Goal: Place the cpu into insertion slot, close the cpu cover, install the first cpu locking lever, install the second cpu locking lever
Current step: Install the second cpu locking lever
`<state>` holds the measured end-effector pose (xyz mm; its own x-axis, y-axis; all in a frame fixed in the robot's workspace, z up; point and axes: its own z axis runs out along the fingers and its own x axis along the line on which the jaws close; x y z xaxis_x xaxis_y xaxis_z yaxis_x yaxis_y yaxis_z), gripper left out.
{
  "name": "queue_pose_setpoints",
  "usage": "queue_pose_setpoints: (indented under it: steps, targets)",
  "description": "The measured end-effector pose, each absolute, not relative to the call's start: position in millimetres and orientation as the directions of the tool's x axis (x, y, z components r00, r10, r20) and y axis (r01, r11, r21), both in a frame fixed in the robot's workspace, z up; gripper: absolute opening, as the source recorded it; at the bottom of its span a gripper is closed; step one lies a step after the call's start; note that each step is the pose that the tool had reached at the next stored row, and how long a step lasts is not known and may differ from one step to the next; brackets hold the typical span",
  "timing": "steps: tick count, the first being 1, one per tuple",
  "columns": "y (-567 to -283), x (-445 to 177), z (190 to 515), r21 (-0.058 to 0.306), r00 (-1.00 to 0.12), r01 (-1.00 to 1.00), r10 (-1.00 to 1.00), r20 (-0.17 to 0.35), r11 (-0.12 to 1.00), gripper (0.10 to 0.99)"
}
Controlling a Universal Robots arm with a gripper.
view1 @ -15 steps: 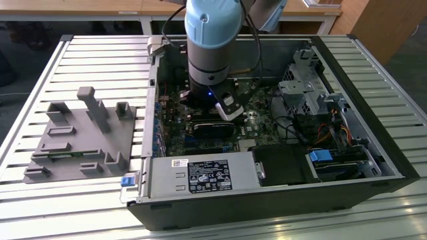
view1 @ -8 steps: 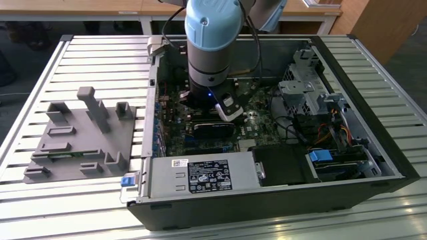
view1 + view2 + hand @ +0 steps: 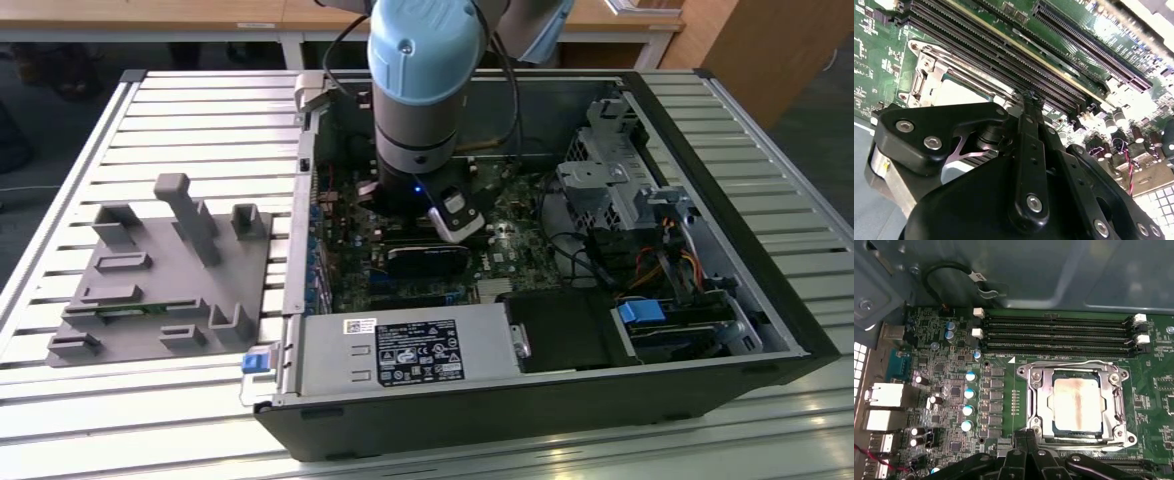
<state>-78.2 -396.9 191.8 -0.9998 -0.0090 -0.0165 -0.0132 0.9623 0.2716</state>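
Motherboard work stood like this, operator: in the first wrist view your black-fingered tool (image 3: 1026, 437) hung at the socket's near edge, fingers pressed together and holding nothing. Just beyond its tips lay the silvery-grey square cpu (image 3: 1077, 405), seated flat in the dark insertion slot (image 3: 1046, 400), with the thin silvery metal cpu cover (image 3: 1076, 368) down around it.

Robotics lab: open computer case (image 3: 534, 300) on slatted aluminium workbench (image 3: 174, 130).
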Motion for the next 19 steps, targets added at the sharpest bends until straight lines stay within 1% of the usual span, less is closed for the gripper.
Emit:
queue_pose_setpoints:
  steps: [6,11,19]
  targets:
    - [-394.9,-80.1,189.9,0.282,-1.000,-0.013,-0.009,-0.016,0.959,0.106]
    - [-394.8,-80.2,190.1,0.283,-1.000,-0.013,-0.009,-0.016,0.959,0.106]
    - [-394.9,-80.3,202.3,0.283,-1.000,-0.013,-0.009,-0.016,0.959,0.106]
